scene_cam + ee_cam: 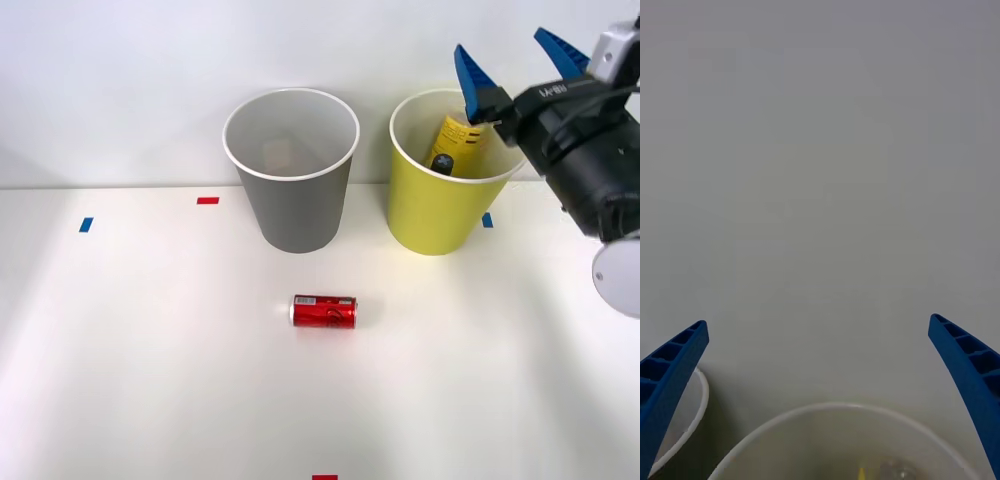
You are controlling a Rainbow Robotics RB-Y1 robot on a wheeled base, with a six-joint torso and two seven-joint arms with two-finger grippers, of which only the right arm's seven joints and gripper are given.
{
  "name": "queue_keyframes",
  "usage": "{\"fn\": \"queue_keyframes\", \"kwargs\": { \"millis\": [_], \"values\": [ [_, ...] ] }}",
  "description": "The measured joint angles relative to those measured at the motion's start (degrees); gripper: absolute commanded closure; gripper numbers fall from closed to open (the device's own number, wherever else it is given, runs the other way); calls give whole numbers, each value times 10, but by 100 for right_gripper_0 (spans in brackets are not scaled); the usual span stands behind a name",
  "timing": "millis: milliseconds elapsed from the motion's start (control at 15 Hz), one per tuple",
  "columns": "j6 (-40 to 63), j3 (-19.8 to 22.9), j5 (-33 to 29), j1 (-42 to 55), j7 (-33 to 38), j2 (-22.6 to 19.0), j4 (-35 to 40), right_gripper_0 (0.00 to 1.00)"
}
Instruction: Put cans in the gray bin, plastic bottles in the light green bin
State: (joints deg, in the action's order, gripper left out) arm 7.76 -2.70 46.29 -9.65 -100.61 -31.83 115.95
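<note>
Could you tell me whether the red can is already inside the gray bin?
No, the red can lies on its side on the table, in front of the gray bin.

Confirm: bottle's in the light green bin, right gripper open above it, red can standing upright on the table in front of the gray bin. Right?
Not quite. The front view shows the red can lying on its side, not upright. The rest holds: bottle in the light green bin, right gripper open above it, can in front of the gray bin.

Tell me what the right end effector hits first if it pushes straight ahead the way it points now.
Probably the pale wall behind the bins. The open right end effector points over the light green bin toward it; depth is unclear.
</note>
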Motion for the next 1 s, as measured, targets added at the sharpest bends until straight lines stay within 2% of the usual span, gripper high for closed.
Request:
{"fn": "queue_keyframes", "kwargs": {
  "millis": [267, 600, 867, 1000],
  "values": [
    [-85, 6, 1, 142, 1, -14, 69, 0],
    [-177, -9, -2, 272, -4, -15, 85, 0],
    [-240, -57, -9, 366, -11, 24, 84, 0],
    [-251, -72, -37, 408, -14, 53, 84, 0]
  ]
}}
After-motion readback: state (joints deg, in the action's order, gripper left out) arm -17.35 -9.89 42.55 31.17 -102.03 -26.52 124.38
